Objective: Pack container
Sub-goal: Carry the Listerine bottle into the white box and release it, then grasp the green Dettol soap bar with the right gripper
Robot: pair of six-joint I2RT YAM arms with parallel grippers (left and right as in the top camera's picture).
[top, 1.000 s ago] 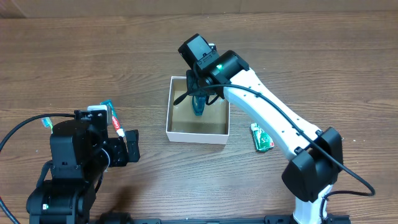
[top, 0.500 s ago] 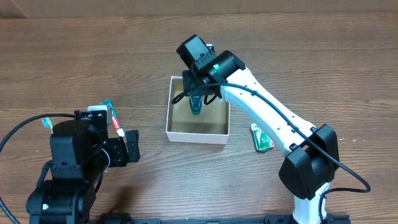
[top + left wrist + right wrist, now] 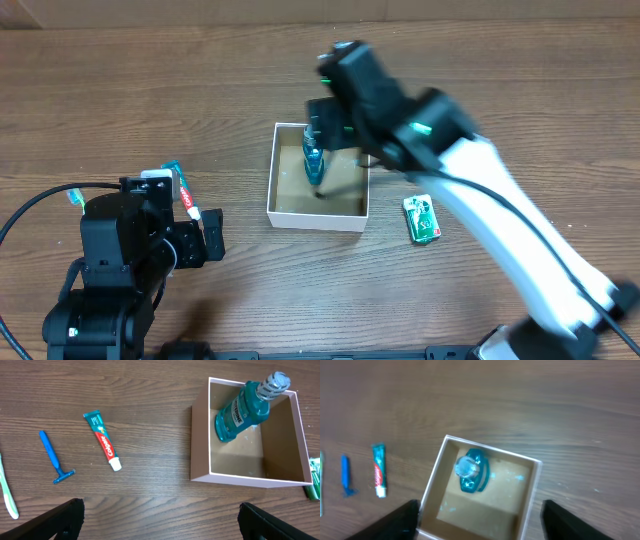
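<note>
The container (image 3: pixel 284 211), a shallow square box with white walls and a brown inside, sits mid-table, also in the left wrist view (image 3: pixel 199 440) and right wrist view (image 3: pixel 431 491). A teal mouthwash bottle (image 3: pixel 313 162) (image 3: pixel 239 412) (image 3: pixel 472 471) stands inside it near the far wall. High above the box my right gripper (image 3: pixel 480 522) is open, with nothing between its fingers. My left gripper (image 3: pixel 160 520) is wide open over bare wood, near-left of the box.
A toothpaste tube (image 3: pixel 102 442) (image 3: pixel 379 476), a blue razor (image 3: pixel 52 455) (image 3: pixel 345 476) and a green toothbrush (image 3: pixel 7 491) lie left of the box. A green packet (image 3: pixel 422 220) lies to its right. The right arm (image 3: pixel 450 150) crosses the right half.
My right gripper opened, let go of the mouthwash bottle and rose up and away from the box. The bottle stays in the box. The left arm has not moved.
</note>
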